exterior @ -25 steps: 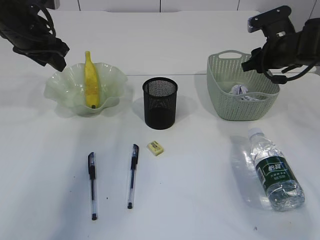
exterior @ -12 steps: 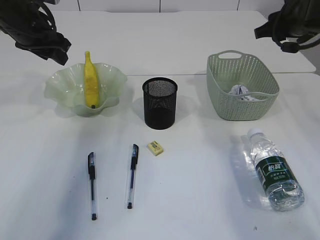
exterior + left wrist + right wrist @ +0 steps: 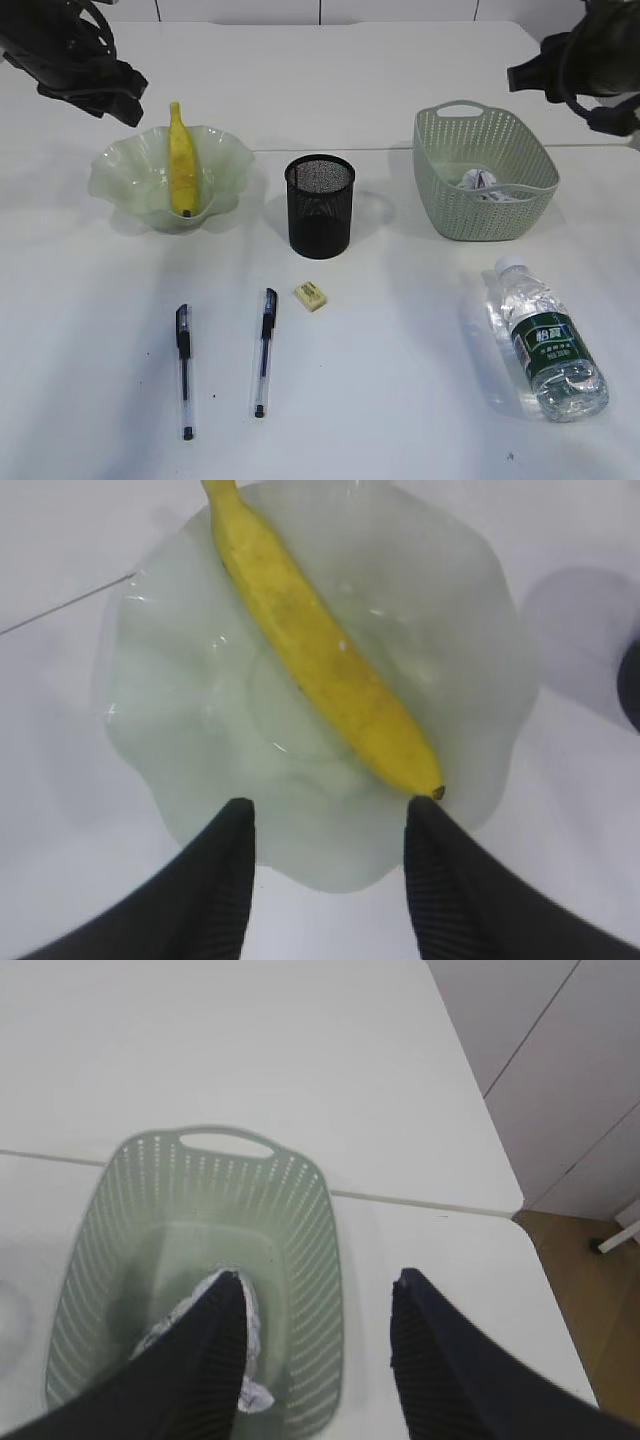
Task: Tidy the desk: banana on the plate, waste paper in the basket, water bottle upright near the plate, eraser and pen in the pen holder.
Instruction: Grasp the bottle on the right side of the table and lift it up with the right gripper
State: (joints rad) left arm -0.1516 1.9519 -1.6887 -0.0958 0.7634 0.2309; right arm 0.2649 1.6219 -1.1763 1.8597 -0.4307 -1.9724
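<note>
Bottle (image 3: 548, 349) comes next by my reckoning: the clear water bottle lies on its side near the right front corner of the worktop (image 3: 400, 400), white cap toward the basket (image 3: 484, 186), well apart from the plate (image 3: 170, 178) at the left rear. Part full, I judge, so it should be moderately heavy and inclined to roll; the thin plastic wall will give under pressure and the label is smooth. I would take it across the body just below the cap, where it is stiffest, then tip it upright.

Banana (image 3: 325, 658) already rests across the plate, and the waste paper (image 3: 205, 1345) sits in the basket. Two pens (image 3: 184, 370) (image 3: 264, 351) lie side by side toward the front left, and the small eraser (image 3: 310, 295) lies just in front of the mesh pen holder (image 3: 320, 205) at the middle; all light, rigid, easy to pinch at mid-length.

My left pincer (image 3: 325, 880) hangs above the plate's near rim, jaws parted and empty. My right pincer (image 3: 315, 1360) hovers over the basket, likewise released and holding nothing.
</note>
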